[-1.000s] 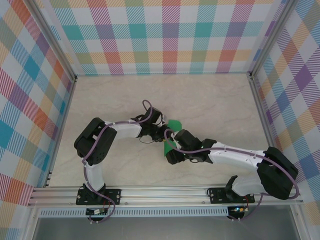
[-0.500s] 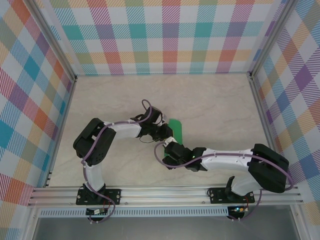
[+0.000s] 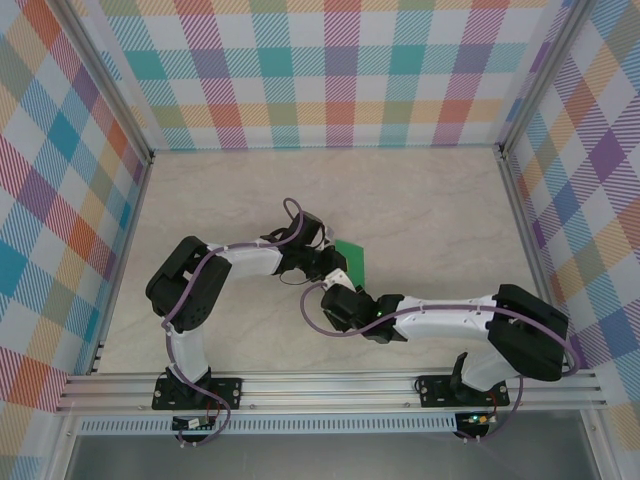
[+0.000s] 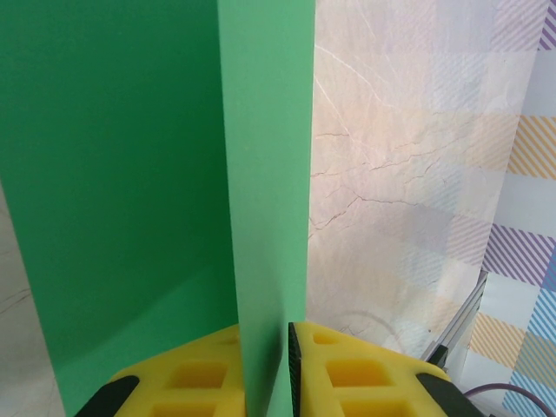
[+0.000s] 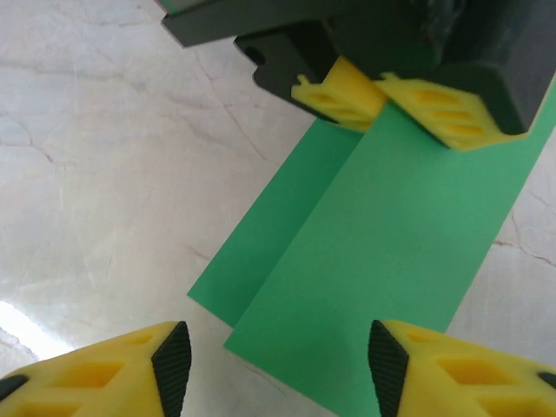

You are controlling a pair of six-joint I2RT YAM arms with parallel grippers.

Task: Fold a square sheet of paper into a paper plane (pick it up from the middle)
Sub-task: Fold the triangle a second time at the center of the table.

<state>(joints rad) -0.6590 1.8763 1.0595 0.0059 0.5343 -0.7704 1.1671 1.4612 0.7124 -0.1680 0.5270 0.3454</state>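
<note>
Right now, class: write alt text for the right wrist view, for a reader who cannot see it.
A folded green sheet of paper is pinched at its far end by the left gripper, against a marbled table. The right gripper stands open at the bottom, its yellow fingers apart at the paper's near end.

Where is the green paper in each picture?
Top external: the green paper sits mid-table, at the tip of the left gripper.
Left wrist: it stands in the left half, rising from that gripper.
Right wrist: it runs from bottom centre to upper right.
Shared landmark: the left gripper pinching the paper, with the marbled table beside it.
</note>
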